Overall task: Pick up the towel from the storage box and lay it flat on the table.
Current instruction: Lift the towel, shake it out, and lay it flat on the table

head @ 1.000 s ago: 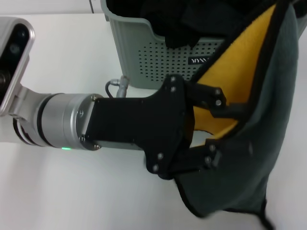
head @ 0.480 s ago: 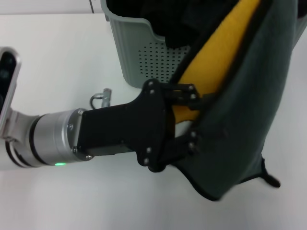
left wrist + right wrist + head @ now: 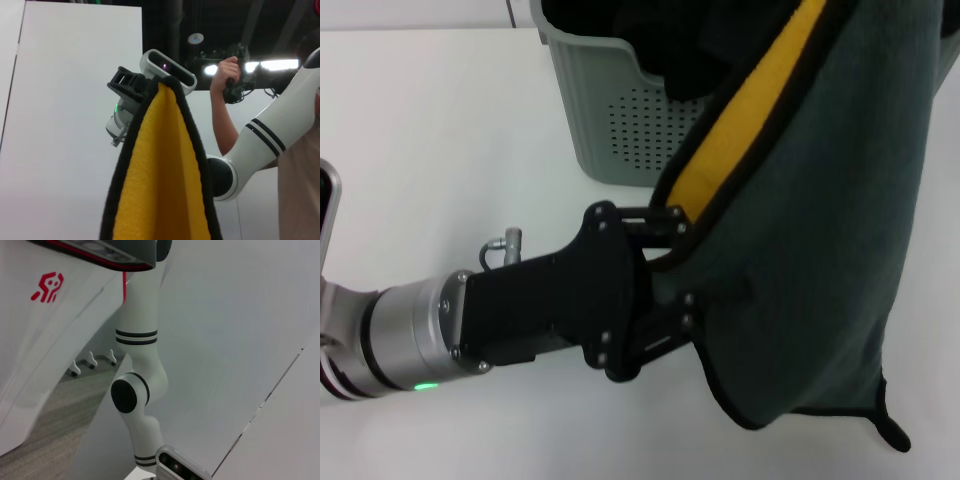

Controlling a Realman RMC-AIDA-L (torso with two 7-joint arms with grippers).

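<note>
The towel hangs in the air in front of the sage-green storage box. Its dark grey-green side faces me and a strip of the yellow side shows along its black edging. Its black corner loop dangles at the lower right. My left gripper is part open around the towel's left edge above the white table. The left wrist view shows the yellow side close up. There the towel's top hangs from my right gripper. The right gripper is out of the head view.
Dark cloth lies inside the storage box at the back. A small metal connector sticks up from my left arm. A person's hand shows behind the robot. The table's bare white surface spreads to the left of the box.
My left gripper has moved down and to the left, toward the near edge, with the towel's edge in it. The towel has turned, so less yellow and more grey-green shows.
</note>
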